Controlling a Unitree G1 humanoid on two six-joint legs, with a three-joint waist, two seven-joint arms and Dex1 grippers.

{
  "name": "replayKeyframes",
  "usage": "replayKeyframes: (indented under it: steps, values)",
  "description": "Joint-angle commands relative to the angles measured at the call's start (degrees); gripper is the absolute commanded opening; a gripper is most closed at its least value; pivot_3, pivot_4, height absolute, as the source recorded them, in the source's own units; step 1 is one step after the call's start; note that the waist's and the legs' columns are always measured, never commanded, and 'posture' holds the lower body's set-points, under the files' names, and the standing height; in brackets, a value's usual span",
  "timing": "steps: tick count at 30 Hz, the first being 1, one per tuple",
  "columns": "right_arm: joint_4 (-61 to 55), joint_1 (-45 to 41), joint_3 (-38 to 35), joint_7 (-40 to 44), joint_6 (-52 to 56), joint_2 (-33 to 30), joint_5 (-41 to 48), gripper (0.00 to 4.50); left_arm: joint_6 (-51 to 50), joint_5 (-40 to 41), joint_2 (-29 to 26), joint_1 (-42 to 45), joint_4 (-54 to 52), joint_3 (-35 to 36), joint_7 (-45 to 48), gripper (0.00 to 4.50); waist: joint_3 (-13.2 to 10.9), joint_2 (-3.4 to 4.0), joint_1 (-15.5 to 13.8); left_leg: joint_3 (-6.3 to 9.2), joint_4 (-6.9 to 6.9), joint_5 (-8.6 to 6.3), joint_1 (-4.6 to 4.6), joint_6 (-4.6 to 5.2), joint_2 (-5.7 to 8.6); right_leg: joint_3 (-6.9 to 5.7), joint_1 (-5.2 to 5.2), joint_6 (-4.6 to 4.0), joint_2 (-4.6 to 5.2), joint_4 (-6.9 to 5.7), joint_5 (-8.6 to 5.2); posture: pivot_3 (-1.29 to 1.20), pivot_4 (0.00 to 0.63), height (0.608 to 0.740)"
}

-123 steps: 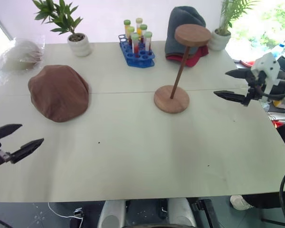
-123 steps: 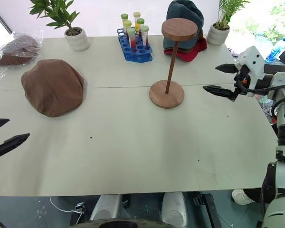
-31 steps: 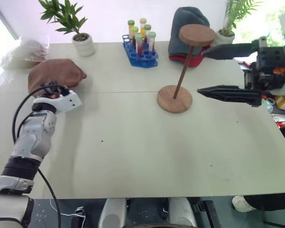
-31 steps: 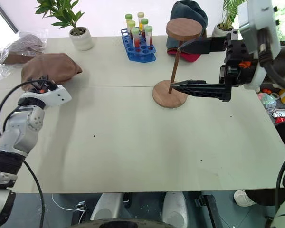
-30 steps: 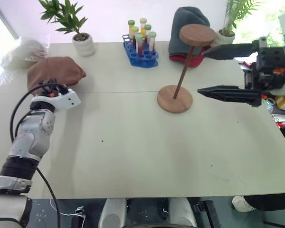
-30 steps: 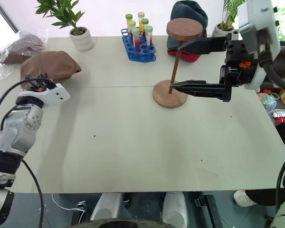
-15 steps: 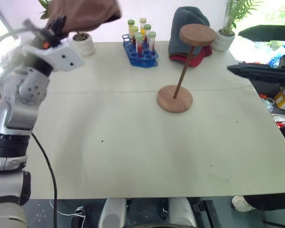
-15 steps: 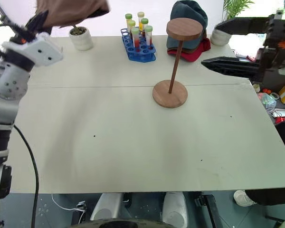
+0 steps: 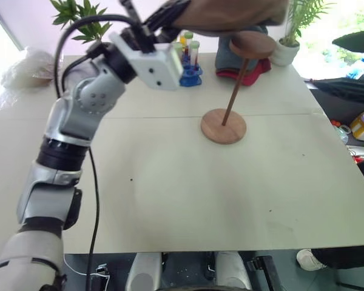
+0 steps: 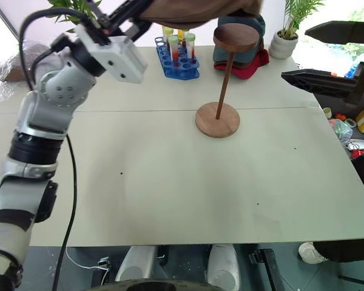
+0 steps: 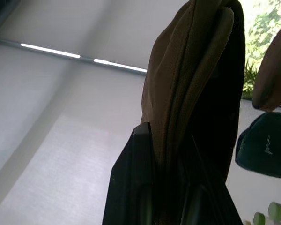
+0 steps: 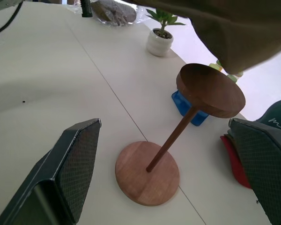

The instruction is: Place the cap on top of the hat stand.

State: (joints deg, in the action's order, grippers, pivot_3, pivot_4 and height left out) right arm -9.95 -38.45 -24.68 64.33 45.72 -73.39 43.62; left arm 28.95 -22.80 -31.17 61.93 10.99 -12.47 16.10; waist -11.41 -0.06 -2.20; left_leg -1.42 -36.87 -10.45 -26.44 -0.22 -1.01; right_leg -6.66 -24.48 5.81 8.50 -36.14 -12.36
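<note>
cap hangs at the top centre of the left eye view, lifted clear of the table and held just above and a little left of the stand, whose round top disc sits right under the cap's lower edge without clearly touching it. left gripper is clenched on the cap: in the left wrist view the brown fabric is folded and pinched between the two black fingers, rising past them. the left arm reaches from the lower left of the frame up to the top centre, its white wrist block beside the blue tube rack. the stand rests on its round base in the upper middle of the table, rod slightly tilted in the head views. right gripper sits at the upper right edge of the frame, well apart from the stand, its jaws released and spread wide, nothing between them; in the right wrist view the stand stands between the two dark fingers, with the cap's edge hanging above the disc. behind the stand lie a dark teal baseball cap on a red hat. two potted plants stand along the far edge, and a clear bag lies at the upper left.
</note>
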Motion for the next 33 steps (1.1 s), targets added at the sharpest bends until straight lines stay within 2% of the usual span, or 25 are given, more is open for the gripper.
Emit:
replayKeyframes:
  steps: [1, 9, 15, 21, 32, 33]
  values:
    - [-1.16, -0.69, -2.48, -0.81, -0.31, -1.33, 0.63, 4.5, 2.22, -1.03, 1.95, 3.92, 2.16, -0.8, -0.18, 0.01, 0.0, 0.0, 0.02, -0.01, -0.07, -0.04, 0.0, 0.06, 0.0, 0.02, 0.02, 0.02, 0.0, 0.0, 0.01, 0.0, 0.15, 0.728]
    - [-2.0, -1.23, -1.72, -1.96, -0.4, -0.38, 1.7, 4.5, 3.94, -7.81, 4.16, 4.4, 6.34, -6.47, 2.2, 0.01, 0.0, 0.0, -0.01, -0.04, -0.19, -0.1, -0.02, 0.14, 0.0, 0.08, 0.05, 0.07, 0.02, 0.02, 0.04, 0.0, 0.15, 0.728]
    - [-2.05, -2.2, -1.05, -3.01, -0.32, 0.22, 2.8, 4.5, 4.67, -12.94, 6.91, 5.02, 9.95, -8.87, -1.68, 0.01, 0.0, 0.0, -0.05, -0.05, -0.21, -0.11, -0.03, 0.15, 0.01, 0.09, 0.05, 0.07, 0.02, 0.02, 0.05, 0.0, 0.15, 0.728]
    - [-2.15, -2.67, -0.25, -3.52, -0.62, 0.56, 3.23, 4.5, 1.63, -17.94, 11.51, 10.19, 15.87, -9.97, -7.53, 0.01, -0.01, -0.02, -0.12, -0.04, -0.28, -0.12, -0.08, 0.18, 0.02, 0.09, 0.05, 0.12, 0.04, 0.03, 0.08, 0.0, 0.15, 0.728]
    - [-3.49, -0.71, -0.38, -3.13, -1.33, 0.37, 2.66, 4.5, 1.95, -14.77, 7.76, 1.57, 6.1, -9.39, -1.14, 0.01, 0.0, 0.01, -0.02, -0.1, -0.27, -0.18, -0.08, 0.27, 0.03, 0.14, 0.0, 0.14, 0.06, 0.03, 0.08, 0.0, 0.15, 0.728]
    - [-3.6, -0.55, -0.33, -3.19, -1.42, 0.45, 2.64, 4.5, 1.78, -14.31, 7.37, 0.96, 5.18, -9.14, -0.58, 0.45, 0.0, 0.01, -0.11, -0.1, -0.3, -0.18, -0.07, 0.27, 0.03, 0.14, 0.02, 0.14, 0.07, 0.03, 0.08, 0.0, 0.15, 0.728]
